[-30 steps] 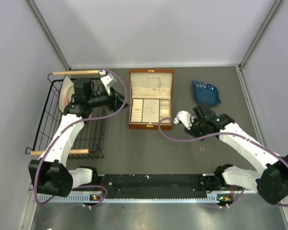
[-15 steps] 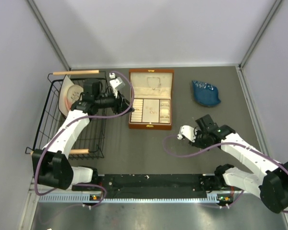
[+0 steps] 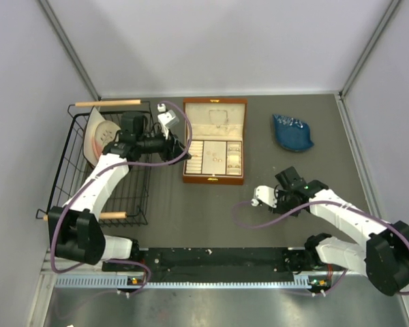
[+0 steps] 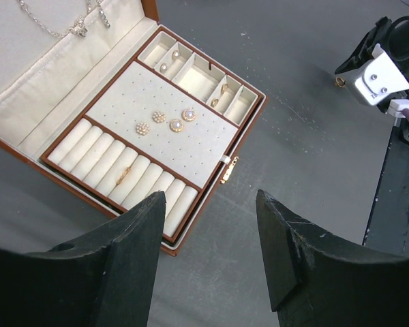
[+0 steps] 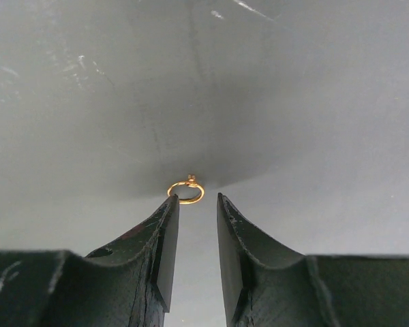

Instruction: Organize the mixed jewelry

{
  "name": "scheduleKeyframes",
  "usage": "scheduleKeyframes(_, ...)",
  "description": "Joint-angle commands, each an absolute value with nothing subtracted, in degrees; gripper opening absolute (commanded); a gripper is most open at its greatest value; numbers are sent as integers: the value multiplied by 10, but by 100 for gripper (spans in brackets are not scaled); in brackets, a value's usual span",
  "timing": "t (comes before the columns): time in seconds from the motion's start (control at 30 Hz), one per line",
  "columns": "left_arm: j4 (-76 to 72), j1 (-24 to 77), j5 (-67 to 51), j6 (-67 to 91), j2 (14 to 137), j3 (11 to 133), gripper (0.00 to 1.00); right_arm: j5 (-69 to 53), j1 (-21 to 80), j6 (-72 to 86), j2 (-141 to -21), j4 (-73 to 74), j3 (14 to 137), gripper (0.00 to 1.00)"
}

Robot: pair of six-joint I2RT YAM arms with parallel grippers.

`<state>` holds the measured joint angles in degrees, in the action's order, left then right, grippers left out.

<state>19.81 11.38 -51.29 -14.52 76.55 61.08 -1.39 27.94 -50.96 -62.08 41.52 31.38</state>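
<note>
A tiny gold ring (image 5: 186, 192) lies on the grey table just beyond my right gripper's (image 5: 197, 201) fingertips, nearer the left one. The jaws stand a narrow gap apart with nothing between them. In the top view the right gripper (image 3: 284, 206) points down at the table and hides the ring. The open brown box (image 4: 240, 151) holds a silvery chain necklace (image 4: 61, 26) in its lid, gold earrings (image 4: 165, 121) on the pad and a gold ring (image 4: 124, 174) in the rolls. My left gripper (image 4: 210, 204) is open and empty, above the table by the box's corner.
A black wire basket (image 3: 68, 167) with a cream object (image 3: 94, 136) stands at the left. A blue dish (image 3: 292, 132) sits at the back right. The box (image 3: 215, 179) stands mid-table. Grey walls close in both sides.
My right gripper has moved from beside the box toward the near side and down over the ring. My left gripper has come down a little by the box's left edge.
</note>
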Motion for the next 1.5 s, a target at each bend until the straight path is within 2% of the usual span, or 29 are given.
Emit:
scheduleKeyframes(0.0, 190, 116, -513, -156, 769, 641, 61, -22, 274, -532, -628, 396, 311, 30)
scheduleKeyframes(0.63, 190, 116, -504, -156, 787, 647, 60, -35, 275, -542, -671, 355, 300, 28)
scheduleKeyframes(0.87, 190, 116, -500, -157, 791, 648, 60, -52, 274, -524, -682, 356, 302, 3)
scheduleKeyframes(0.97, 191, 116, -499, -158, 795, 648, 60, -60, 274, -503, -688, 357, 312, 0)
scheduleKeyframes(1.27, 149, 116, -484, -113, 798, 642, 58, -80, 275, -385, -697, 376, 423, 0)
scheduleKeyframes(1.47, 5, 117, -491, 72, 793, 606, 57, -76, 275, -244, -729, 379, 612, 0)
